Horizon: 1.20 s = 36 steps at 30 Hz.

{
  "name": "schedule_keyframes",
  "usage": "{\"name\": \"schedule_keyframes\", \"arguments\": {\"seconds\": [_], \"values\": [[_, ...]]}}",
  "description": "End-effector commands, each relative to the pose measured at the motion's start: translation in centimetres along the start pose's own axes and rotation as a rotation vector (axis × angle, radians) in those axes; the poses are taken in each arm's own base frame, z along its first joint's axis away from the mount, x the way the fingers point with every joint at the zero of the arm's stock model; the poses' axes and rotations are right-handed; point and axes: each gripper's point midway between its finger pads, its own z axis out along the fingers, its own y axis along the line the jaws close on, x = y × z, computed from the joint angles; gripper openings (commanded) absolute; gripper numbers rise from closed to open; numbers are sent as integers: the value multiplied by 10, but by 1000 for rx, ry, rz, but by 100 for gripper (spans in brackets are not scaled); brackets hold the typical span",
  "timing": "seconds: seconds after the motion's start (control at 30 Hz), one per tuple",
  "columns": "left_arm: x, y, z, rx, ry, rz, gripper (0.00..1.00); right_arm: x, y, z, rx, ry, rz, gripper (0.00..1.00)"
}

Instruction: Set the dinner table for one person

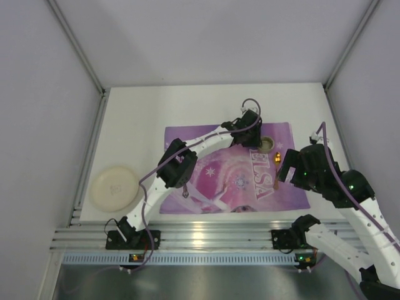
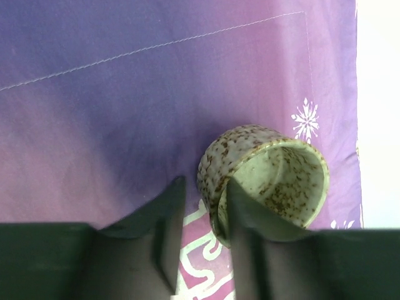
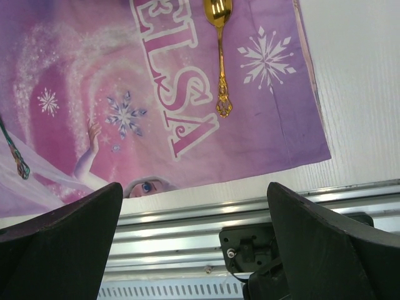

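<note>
The white dinner table (image 1: 137, 112) carries a purple snowflake placemat (image 1: 237, 181). A speckled cream cup (image 2: 275, 175) stands near the placemat's far right corner, also in the top view (image 1: 267, 142). My left gripper (image 2: 205, 181) is open astride the cup's left wall. One finger is inside the cup and the other is outside with a small gap. A gold spoon (image 3: 219, 56) lies on the placemat's right part (image 1: 276, 159). My right gripper (image 3: 194, 187) is open and empty above the placemat's near right corner (image 1: 289, 164).
A cream plate (image 1: 114, 186) lies on the table left of the placemat. A thin utensil with an iridescent handle (image 3: 15, 156) lies on the placemat's near part. A metal rail (image 1: 200, 234) runs along the near edge. Grey walls enclose the table on three sides.
</note>
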Motion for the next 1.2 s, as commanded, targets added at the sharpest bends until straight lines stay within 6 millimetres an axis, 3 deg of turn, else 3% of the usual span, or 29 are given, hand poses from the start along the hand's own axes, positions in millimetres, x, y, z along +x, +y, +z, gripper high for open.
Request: {"name": "schedule_keyframes", "arguments": {"seconds": [0.0,0.27,0.37,0.43,0.47,0.57,0.6,0.63,0.67,0.73,0.77,0.8,0.83,0.87,0.9,0.93,0.97,1.0,1.07,1.1,1.17], "values": [[-23,-27,-14,74,-59,-3,42,-4,-6,-3,18,-25,12,100],[-53,-70,-50,231,-118,-2,59,-6,0,-2,-3,-25,19,100],[-69,-88,-75,291,-145,-1,64,-5,1,-2,-9,-21,18,100],[-76,-86,-85,290,-158,-1,66,-6,1,-3,-12,-24,17,100],[-86,-91,-102,301,-177,-1,67,-6,1,-3,-13,-27,18,100],[-94,-71,-120,249,-196,-2,71,-10,0,-6,-14,-43,14,100],[-107,-65,-144,229,-226,-7,72,-11,1,-7,-17,-48,14,100],[-102,-46,-147,181,-213,-10,72,-12,0,-7,-15,-55,15,100],[-116,-40,-175,156,-266,-17,71,-12,0,-7,-15,-57,12,100],[-108,19,-187,0,-240,-55,71,-12,1,-6,-24,-63,13,100],[-115,31,-215,-23,-273,-67,71,-11,1,-5,-29,-63,13,100],[-99,84,-217,-155,-237,-104,71,-10,2,-4,-33,-60,9,100],[-93,109,-228,-220,-235,-129,71,-11,4,-3,-42,-62,9,100],[-94,126,-253,-255,-266,-154,70,-10,5,-2,-47,-57,9,100],[-96,170,-269,-349,-286,-216,70,-10,7,-1,-49,-56,4,100],[-62,209,-272,-444,-216,-262,70,-9,7,2,-51,-49,-3,100],[-58,225,-295,-475,-240,-300,70,-9,11,4,-61,-46,-4,100],[-37,270,-307,-573,-214,-373,70,-8,12,6,-64,-39,-10,100],[-19,300,-332,-650,-217,-439,70,-7,17,10,-81,-28,-15,100],[-5,329,-344,-711,-206,-508,70,-6,19,12,-84,-20,-19,100],[9,348,-358,-764,-190,-558,69,-4,22,14,-96,-5,-26,100]]}}
